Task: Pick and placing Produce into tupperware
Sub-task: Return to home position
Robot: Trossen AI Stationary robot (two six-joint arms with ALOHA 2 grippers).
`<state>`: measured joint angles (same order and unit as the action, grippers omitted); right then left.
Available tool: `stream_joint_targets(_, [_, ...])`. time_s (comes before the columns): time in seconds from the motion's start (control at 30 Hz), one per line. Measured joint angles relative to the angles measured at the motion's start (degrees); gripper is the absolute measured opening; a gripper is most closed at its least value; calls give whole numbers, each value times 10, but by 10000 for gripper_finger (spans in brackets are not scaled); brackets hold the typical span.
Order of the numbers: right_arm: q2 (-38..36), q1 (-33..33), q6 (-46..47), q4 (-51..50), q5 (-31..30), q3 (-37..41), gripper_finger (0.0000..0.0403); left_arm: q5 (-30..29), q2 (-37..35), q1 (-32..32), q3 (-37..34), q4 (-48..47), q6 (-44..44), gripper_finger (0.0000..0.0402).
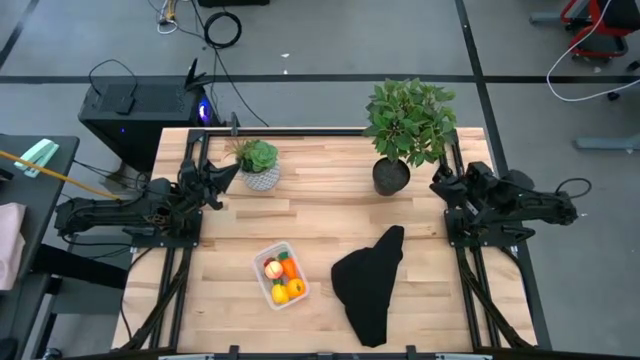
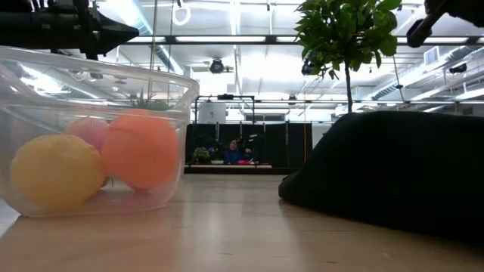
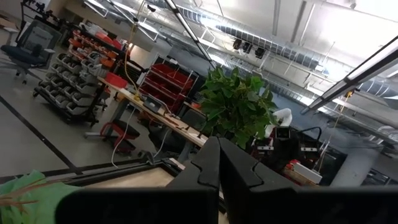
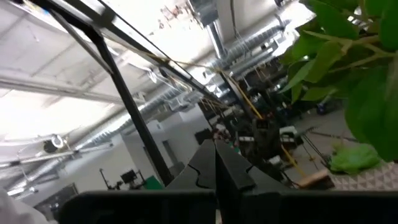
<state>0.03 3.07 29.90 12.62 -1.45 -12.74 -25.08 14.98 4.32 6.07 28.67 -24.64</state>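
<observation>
With the left gripper [image 1: 232, 170] and right gripper [image 1: 438, 180] pinched closed at the table's [image 1: 320, 215] side edges, the produce [image 1: 281, 277] lies in the tupperware [image 1: 259, 277] near the long edge opposite the plants.

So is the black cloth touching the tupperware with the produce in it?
Apart. The high view shows a strip of bare table between the tupperware and the black cloth.
</observation>
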Motion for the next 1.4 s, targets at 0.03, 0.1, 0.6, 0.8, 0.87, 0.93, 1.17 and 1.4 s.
stream_joint_targets(0.03, [0,0,1,14,0,8,0,0,0,0,0,0,0,7])
stream_joint_targets(0.1, [0,0,2,42,-5,31,0,0,0,0,0,0,0,5])
stream_joint_targets(0.6, [0,-1,2,92,-33,118,0,0,0,0,0,0,-3,12])
stream_joint_targets(0.8, [0,0,-33,8,-39,118,0,0,0,0,0,-2,-3,9])
stream_joint_targets(0.87, [0,0,-73,-10,-55,118,0,0,0,0,0,-2,-3,5])
stream_joint_targets(0.93, [0,0,-128,-42,-65,118,0,0,0,0,0,-2,-4,7])
stream_joint_targets(1.17, [9,0,-252,-112,-82,117,0,0,0,0,0,-3,-17,12])
stream_joint_targets(1.4, [21,0,-279,-114,-75,117,0,0,0,0,0,-22,-17,13])
